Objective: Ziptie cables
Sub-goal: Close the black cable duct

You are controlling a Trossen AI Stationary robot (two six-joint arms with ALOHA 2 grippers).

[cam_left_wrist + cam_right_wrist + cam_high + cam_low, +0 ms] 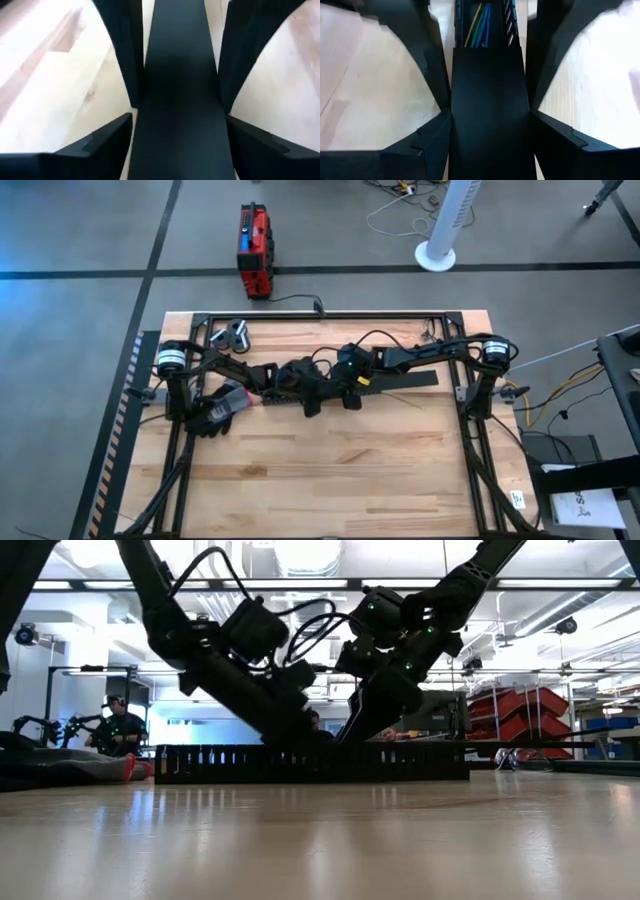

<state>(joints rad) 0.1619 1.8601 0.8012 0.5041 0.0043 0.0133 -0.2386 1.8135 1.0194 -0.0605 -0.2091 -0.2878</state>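
A long black comb-toothed duct (310, 762) lies across the middle of the table (320, 480), with a flat black lid (180, 90) on top of it. Both grippers stand on it from above, my left gripper (306, 392) toward its left part and my right gripper (352, 392) just to the right. Each is shut on the duct. In the right wrist view the lid ends and the duct lies open beyond it. There the cables (478, 27), blue and yellow-green, lie lengthwise inside the duct. My left gripper straddles the lidded duct, one finger (122, 55) against each long side, at the lid's edge (150, 75). The fingers point down and lie across the duct, which rests on the table. My right gripper holds the duct the same way, one finger (432, 70) on each long side, beside the lid's edge (457, 85) near the lid's end. The fingers come from above, across the duct, which stays on the table.
A dark glove-like thing (218, 412) lies left of the duct. A small metal part (235, 335) sits at the far left. A black frame (320, 315) runs round the table. A red box (255, 250) stands on the floor beyond the far edge.
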